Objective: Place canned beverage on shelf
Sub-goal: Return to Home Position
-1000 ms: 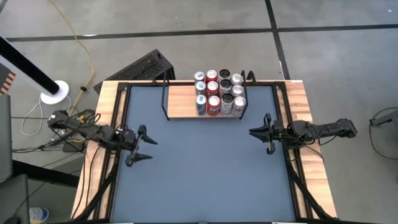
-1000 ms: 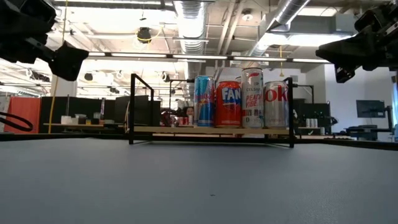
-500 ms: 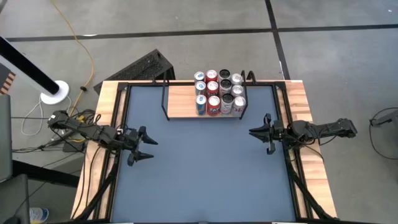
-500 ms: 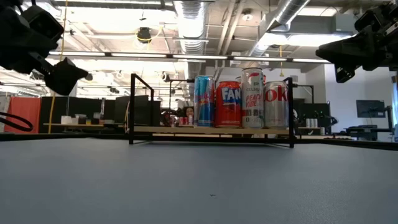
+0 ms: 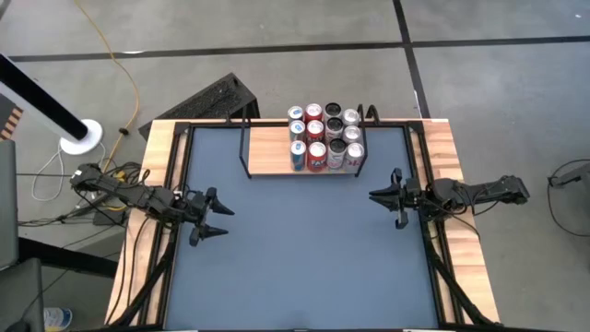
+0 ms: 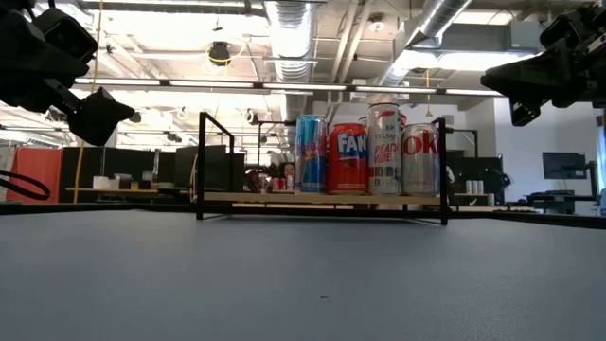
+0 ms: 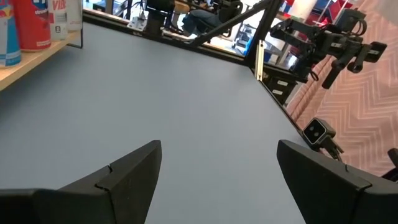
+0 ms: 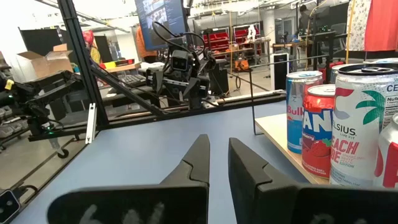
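Note:
Several canned beverages (image 5: 324, 136) stand upright in rows on the right part of the shelf (image 5: 267, 152), a light-wood board with a black wire frame at the middle of the table's far edge. The low view shows the front row of cans (image 6: 365, 152) on the board (image 6: 237, 197). My left gripper (image 5: 219, 221) hovers open near the table's left edge, pointing level across the table, with nothing between its fingers (image 7: 134, 171). My right gripper (image 5: 373, 195) hovers slightly open near the right edge, its fingers (image 8: 199, 155) pointing level toward the left. No can is in either gripper.
The dark grey table top (image 5: 304, 267) spreads between the two grippers. Black rails (image 5: 180, 175) run along the wooden side edges. The shelf's left half is bare board. A black crate (image 5: 217, 100) and a white stand base (image 5: 81, 136) sit on the floor beyond the table.
My left gripper has rolled a little about the line it points along, staying in place and open. In the low view its finger now sits lower than before. The right gripper and the cans have kept still.

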